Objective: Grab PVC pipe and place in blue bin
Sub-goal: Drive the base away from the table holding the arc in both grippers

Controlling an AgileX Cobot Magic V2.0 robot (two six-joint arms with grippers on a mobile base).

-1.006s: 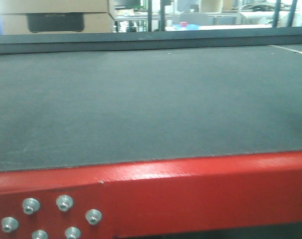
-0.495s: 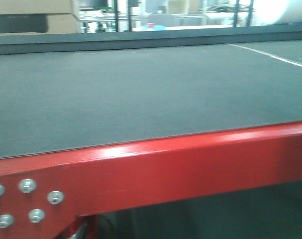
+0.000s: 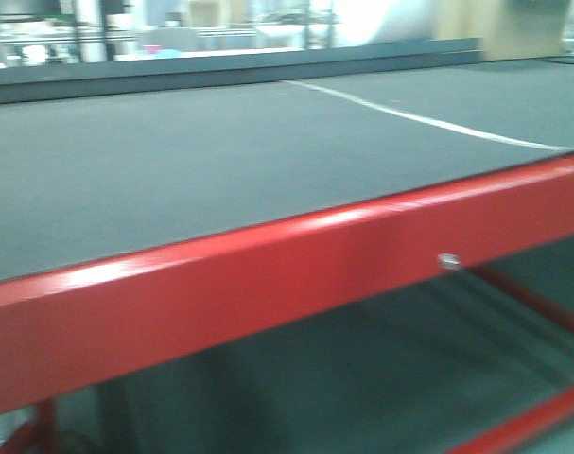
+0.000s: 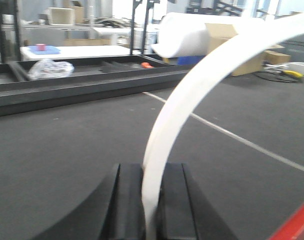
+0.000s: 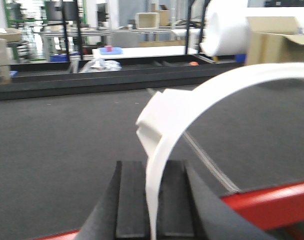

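Left claw is clenched on the PVC pipe, its white arc rising rightward over the dark worktop. Right claw likewise pinches a white curved piece, above the near red edge.

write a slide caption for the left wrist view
Left gripper jaws shut on the curved white PVC pipe above the dark mat.

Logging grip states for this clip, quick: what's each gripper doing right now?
Left gripper: closed on the PVC pipe.
Right gripper: closed on a white curved piece as well; same pipe or another, cannot tell.
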